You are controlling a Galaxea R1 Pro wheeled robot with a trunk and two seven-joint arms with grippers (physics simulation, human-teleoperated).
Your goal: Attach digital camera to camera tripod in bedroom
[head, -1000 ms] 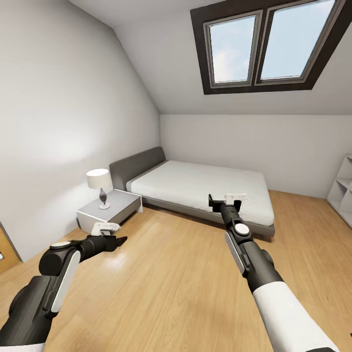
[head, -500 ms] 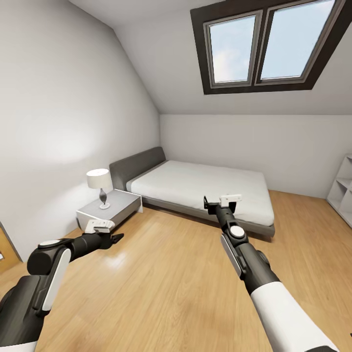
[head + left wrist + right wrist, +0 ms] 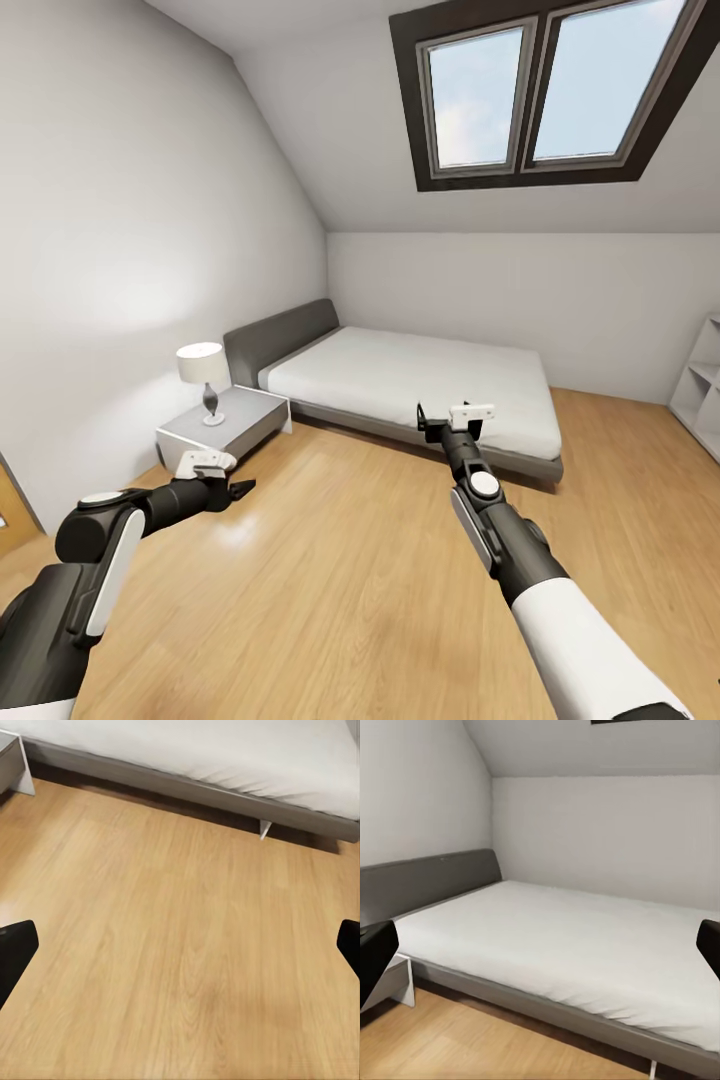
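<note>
Digital camera and tripod unseen, so direction from fingers can't be judged. Left gripper (image 3: 236,489) over light wood plank floor (image 3: 330,560), right gripper (image 3: 446,421) facing grey-framed white-mattress bed (image 3: 420,385); both spread apart, empty.

Head camera high, facing the bed (image 3: 410,385) across the room, left wrist camera angled down at the floor (image 3: 180,945) — right wrist camera level, nearer the bed, all three sharing its frame.

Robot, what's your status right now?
Left gripper open, empty. Right gripper open, empty. Facing bed across bare wood floor. Nothing in the way.
</note>
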